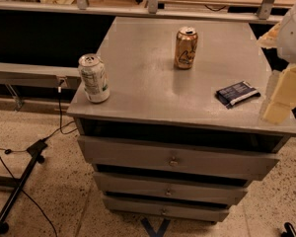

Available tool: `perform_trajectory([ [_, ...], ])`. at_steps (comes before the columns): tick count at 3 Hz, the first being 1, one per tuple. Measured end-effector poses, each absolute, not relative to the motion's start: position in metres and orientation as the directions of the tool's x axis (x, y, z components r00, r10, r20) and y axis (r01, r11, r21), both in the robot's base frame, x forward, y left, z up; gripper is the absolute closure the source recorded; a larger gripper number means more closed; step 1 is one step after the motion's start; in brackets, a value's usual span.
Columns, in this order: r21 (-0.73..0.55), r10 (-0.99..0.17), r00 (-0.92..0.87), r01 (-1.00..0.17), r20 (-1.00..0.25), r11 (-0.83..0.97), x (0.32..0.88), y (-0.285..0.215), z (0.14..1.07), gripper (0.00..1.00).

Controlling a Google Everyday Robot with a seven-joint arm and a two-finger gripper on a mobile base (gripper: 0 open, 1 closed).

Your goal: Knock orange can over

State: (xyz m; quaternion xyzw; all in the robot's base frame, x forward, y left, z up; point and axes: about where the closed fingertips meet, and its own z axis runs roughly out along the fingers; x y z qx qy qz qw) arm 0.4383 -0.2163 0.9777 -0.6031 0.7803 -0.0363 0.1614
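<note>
While the orange can [186,48] stands upright on the grey worktop [148,90], in the upper middle of the frame and toward the far edge of the surface, the gripper [278,102] hangs at the right edge of the picture, over the worktop's right side. It shows as a pale yellowish form slanting down and to the left from a white arm part [293,26] in the upper right corner. It is wide open, and it holds nothing that can be seen. It is well apart from the orange can.

Between the two, nearer the gripper, a dark blue packet [238,94] lies flat on the worktop, just left of the gripper's lower end. A white-and-green can [93,78] stands upright near the worktop's left edge, in the left middle of the frame, well apart from the orange can.

The worktop tops a grey cabinet with three drawers [175,159] stacked below it, each with a small knob. On the speckled floor at the lower left, a black cable [59,125] runs down from the wall beside a dark stand [19,184]. A blue tape mark [155,227] sits on the floor at the bottom middle.
</note>
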Motion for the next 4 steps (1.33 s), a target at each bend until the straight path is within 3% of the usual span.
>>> perform_trajectory([
  [2,-0.263,-0.951,-0.196,-0.93,-0.24,0.258,0.463,-0.215,0.981,0.0],
  [4,-0.194,-0.926,-0.208,-0.941,-0.313,0.277,0.577,-0.205,0.96,0.0],
])
